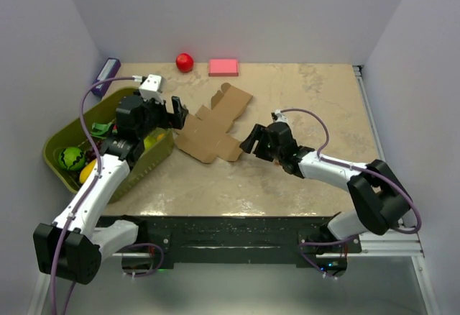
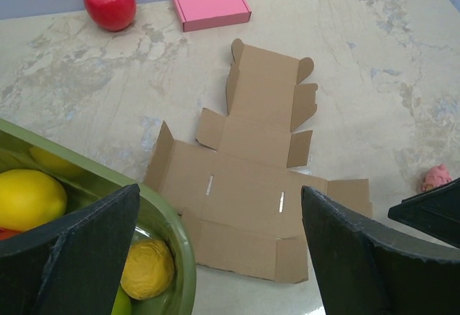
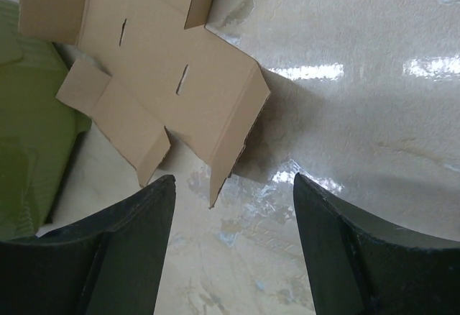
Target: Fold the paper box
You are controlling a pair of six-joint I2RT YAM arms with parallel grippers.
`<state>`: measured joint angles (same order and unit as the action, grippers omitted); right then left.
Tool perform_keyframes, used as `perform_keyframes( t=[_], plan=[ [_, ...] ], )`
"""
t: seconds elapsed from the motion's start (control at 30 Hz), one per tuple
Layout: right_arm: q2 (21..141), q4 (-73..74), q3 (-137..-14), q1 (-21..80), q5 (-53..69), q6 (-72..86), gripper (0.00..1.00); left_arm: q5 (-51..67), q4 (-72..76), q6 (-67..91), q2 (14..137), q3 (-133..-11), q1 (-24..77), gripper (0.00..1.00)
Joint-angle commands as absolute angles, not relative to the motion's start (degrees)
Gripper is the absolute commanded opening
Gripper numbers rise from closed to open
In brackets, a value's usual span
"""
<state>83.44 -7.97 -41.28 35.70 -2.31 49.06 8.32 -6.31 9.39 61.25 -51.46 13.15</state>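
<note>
Well, pale walls point(image 1: 237, 13) enclose marbled table point(image 1: 316, 99), paper box point(image 1: 215, 126).

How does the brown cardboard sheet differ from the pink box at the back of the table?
The paper box is plain brown; the pink box is bright pink. The paper box is an unfolded sheet with flaps and two slots, some flaps slightly raised, while the pink box is a closed, compact rectangle. The paper box covers more of the surface than the pink box. Both lie on the table.
</note>
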Motion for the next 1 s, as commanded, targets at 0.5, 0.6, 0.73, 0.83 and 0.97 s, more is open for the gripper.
perform_keyframes(
  t=[0.5, 0.6, 0.73, 0.83, 0.97],
  plan=[
    [95.80, -23.72, -41.92, 38.14, -1.59, 55.55, 0.59, 11.33, -4.48, 8.88, 63.02, -51.50, 13.18, 0.96],
    [96.50, -25.13, -42.45, 38.23, -1.32, 55.11, 0.50, 12.21, -4.22, 8.88, 63.02, -51.33, 13.27, 0.96],
    [96.94, -25.57, -43.07, 38.14, -0.97, 53.97, 0.40, 12.92, -3.96, 8.88, 63.11, -51.15, 13.27, 0.96],
    [97.12, -24.97, -43.77, 37.09, -0.09, 52.13, 0.04, 12.75, -3.96, 8.35, 63.02, -51.15, 13.27, 0.96],
    [95.11, -24.43, -43.68, 34.55, 2.19, 49.40, 0.00, 13.44, -3.96, 7.82, 62.67, -51.15, 13.45, 0.96]
  ],
)
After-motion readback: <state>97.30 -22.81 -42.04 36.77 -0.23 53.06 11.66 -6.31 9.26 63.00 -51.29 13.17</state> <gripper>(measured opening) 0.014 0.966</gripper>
